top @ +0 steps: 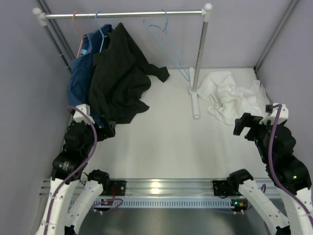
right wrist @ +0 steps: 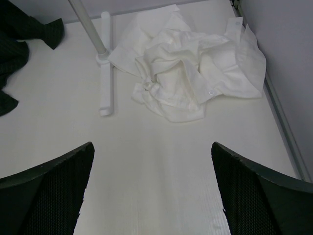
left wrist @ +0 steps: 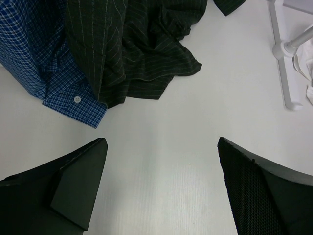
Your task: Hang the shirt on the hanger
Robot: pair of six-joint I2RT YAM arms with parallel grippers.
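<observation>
White shirt (top: 234, 97) lies crumpled at right; light-blue hanger (top: 168, 46) hangs from rail (top: 122, 14).

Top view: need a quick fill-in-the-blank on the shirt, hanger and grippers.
1. The shirt lies crumpled on the table, to the ____ of the rack post.
2. The hanger hangs from the rail and carries ____.
3. The left gripper and the right gripper are both ____.
4. The black garment hangs near the ____ end of the rail.

Missing words: right; nothing; open; left.
</observation>
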